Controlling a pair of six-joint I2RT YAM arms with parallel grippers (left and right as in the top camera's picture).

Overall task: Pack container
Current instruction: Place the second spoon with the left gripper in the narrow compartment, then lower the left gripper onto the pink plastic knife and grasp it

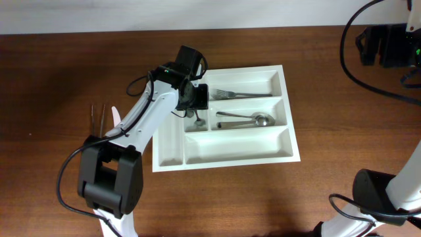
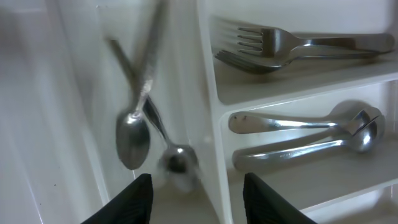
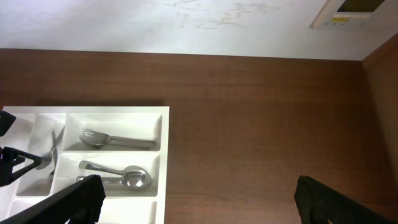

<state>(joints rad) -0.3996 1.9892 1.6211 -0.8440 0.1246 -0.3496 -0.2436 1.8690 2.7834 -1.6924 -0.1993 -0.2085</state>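
A few loose utensils (image 1: 99,118) lie near the bench's left edge. The left gripper (image 2: 198,190) hangs with fingers apart, empty, over two small spoons (image 2: 134,140) (blurred) in a narrow compartment of the container (image 1: 237,142), mid-bench. The right gripper (image 3: 199,186), spread wide, holds nothing.

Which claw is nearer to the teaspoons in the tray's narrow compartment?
Left. The left claw hangs directly above the teaspoons; the right claw is well off the cutlery tray, over the table.
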